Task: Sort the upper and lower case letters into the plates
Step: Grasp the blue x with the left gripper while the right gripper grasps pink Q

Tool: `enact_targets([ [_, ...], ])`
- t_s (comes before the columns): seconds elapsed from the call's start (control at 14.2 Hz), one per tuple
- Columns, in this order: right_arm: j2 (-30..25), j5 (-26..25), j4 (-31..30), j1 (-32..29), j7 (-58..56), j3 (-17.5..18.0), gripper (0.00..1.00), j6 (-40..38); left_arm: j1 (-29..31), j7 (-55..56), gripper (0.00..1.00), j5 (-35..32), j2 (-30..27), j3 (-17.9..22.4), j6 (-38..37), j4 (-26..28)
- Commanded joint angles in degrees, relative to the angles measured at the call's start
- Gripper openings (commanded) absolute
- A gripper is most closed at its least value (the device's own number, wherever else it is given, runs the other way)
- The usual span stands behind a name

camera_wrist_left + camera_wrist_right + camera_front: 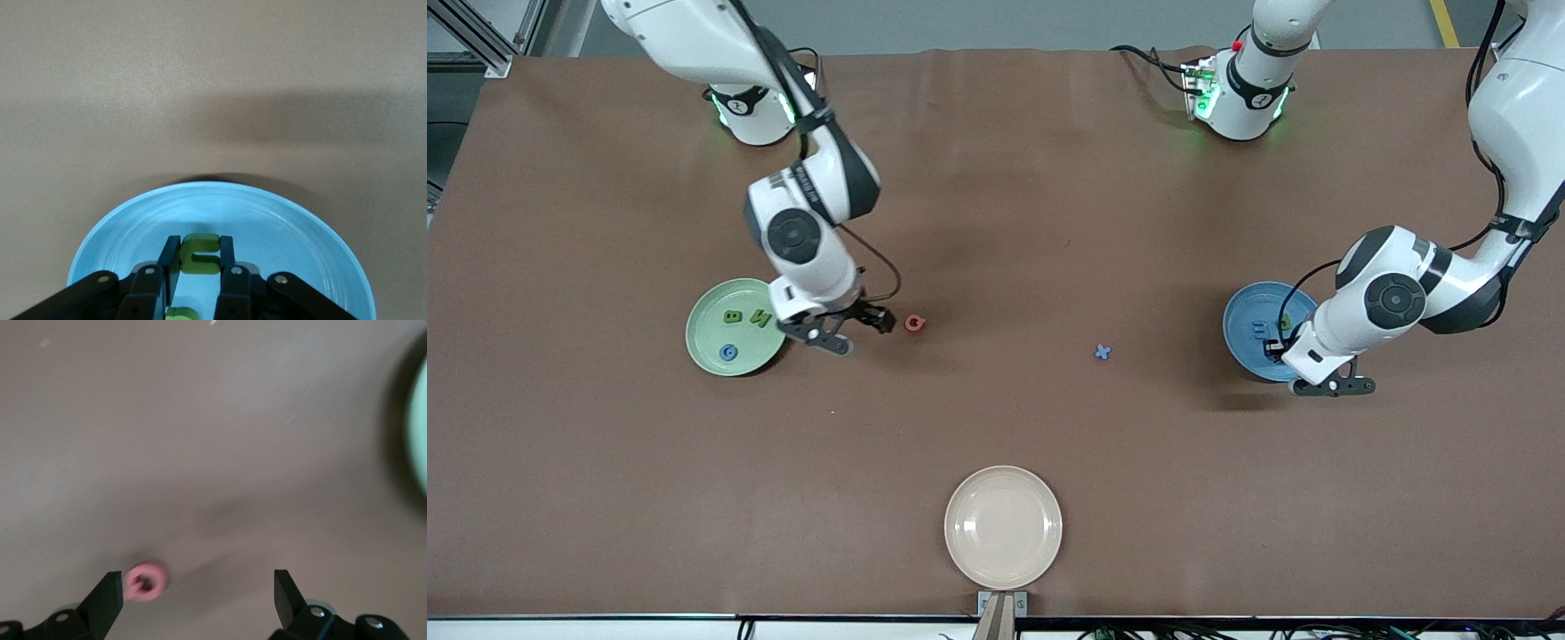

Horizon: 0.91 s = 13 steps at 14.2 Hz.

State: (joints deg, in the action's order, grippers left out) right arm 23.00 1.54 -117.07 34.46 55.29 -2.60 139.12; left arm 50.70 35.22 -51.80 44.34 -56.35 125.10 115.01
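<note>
1. The pale green plate (710, 348) is seen toward the right arm's end, with green B (732, 316), green N (760, 317) and blue G (729, 353) in it.
2. The right gripper (199, 595) is spread wide and empty near the pink-red Q (914, 323).
3. The blue x (1104, 352) is left on the table.
4. The green u (200, 253) is pinched by the left gripper (199, 261) over the bright blue plate (1249, 311).

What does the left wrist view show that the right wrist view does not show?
Only the left wrist view shows the bright blue plate and the left gripper, its fingers closed on a green letter over that plate. Only the right wrist view shows the pink-red Q on the table, the open right gripper over it and an edge of the pale green plate. Both show the brown table.
</note>
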Motion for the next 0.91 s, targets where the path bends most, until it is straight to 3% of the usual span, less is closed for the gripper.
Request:
enact_targets([
  [0.0, 4.59, 0.66, 2.19, 3.67, 6.22, -0.66, 1.0, 3.43, 0.1, -0.59, 0.91, -1.11, -0.83, 0.19, 0.76, 0.3],
  [0.07, 5.82, 0.66, 2.11, 4.64, 7.45, -0.66, 1.0, 5.01, 0.19, -0.85, 0.99, -1.11, -1.01, -0.07, 0.59, 0.39],
  [0.14, 6.7, 0.66, 2.19, 5.43, 7.81, -0.66, 0.97, 5.81, 0.19, -0.42, 1.0, -1.11, -1.1, -1.12, 0.58, 0.56],
  [0.42, 7.59, 0.75, 2.19, 6.41, 8.16, -0.66, 0.58, 6.17, -0.15, 5.0, 1.0, -0.67, -0.93, -9.19, -3.36, 0.39],
  [0.7, 8.38, 0.75, 2.19, 6.41, 8.34, -0.66, 0.57, 6.78, -10.24, 16.89, 1.0, -0.14, -0.31, -10.36, -4.16, -2.15],
  [0.84, 8.99, 0.75, 2.28, 6.49, 8.43, -0.66, 0.57, 7.48, -16.83, 20.04, 1.0, 0.21, -0.31, -7.91, -4.07, -5.05],
])
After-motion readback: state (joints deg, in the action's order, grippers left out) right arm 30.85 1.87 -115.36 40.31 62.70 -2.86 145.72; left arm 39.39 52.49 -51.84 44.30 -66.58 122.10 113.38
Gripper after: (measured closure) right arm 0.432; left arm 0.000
